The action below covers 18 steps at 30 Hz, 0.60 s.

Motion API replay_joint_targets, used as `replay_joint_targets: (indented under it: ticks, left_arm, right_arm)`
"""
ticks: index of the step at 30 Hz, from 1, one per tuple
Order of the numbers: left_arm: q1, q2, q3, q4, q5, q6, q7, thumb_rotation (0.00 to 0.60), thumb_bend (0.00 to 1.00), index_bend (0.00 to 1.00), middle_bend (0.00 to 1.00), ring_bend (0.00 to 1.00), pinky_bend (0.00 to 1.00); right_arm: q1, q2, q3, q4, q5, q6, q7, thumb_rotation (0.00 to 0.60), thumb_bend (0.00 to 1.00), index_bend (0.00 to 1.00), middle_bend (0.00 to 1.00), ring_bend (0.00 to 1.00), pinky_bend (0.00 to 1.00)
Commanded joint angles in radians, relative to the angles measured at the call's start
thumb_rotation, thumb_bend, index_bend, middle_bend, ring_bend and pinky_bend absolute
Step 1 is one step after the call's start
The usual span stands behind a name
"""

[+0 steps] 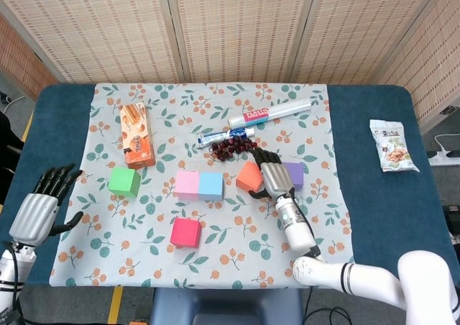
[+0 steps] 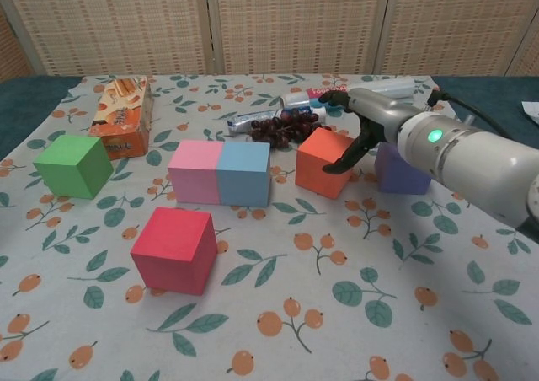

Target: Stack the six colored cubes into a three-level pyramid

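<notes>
the base row is in hand: the pink cube (image 2: 195,172) and blue cube (image 2: 244,174) sit touching mid-table, and the right hand (image 2: 352,121) hovers with fingers spread over the right side of the orange cube (image 2: 326,162), not clearly gripping it. next it likely must close on it and bring it left against the blue one; the left hand (image 1: 37,207) hangs open at the near left.
</notes>
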Motion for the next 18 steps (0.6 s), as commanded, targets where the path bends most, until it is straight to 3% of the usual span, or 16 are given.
replay_joint_targets:
  ticks: [1, 9, 18]
  left_arm:
    - [0.013, -0.004, -0.002, 0.012, 0.005, 0.01, -0.024, 0.6, 0.31, 0.1, 0.0, 0.0, 0.03]
    - [0.025, -0.011, -0.004, 0.044, 0.027, 0.004, -0.068, 0.6, 0.31, 0.11, 0.0, 0.0, 0.03]
    - [0.031, -0.011, -0.006, 0.066, 0.053, 0.003, -0.097, 0.6, 0.31, 0.11, 0.0, 0.0, 0.03]
  right_arm:
    - [0.019, -0.042, 0.008, 0.05, 0.018, -0.003, -0.012, 0.6, 0.01, 0.0, 0.02, 0.0, 0.0]
    - [0.044, -0.107, 0.039, 0.132, 0.044, 0.009, -0.031, 0.6, 0.01, 0.0, 0.04, 0.0, 0.0]
    - [0.052, -0.139, 0.051, 0.186, 0.07, 0.027, -0.08, 0.6, 0.01, 0.16, 0.11, 0.0, 0.0]
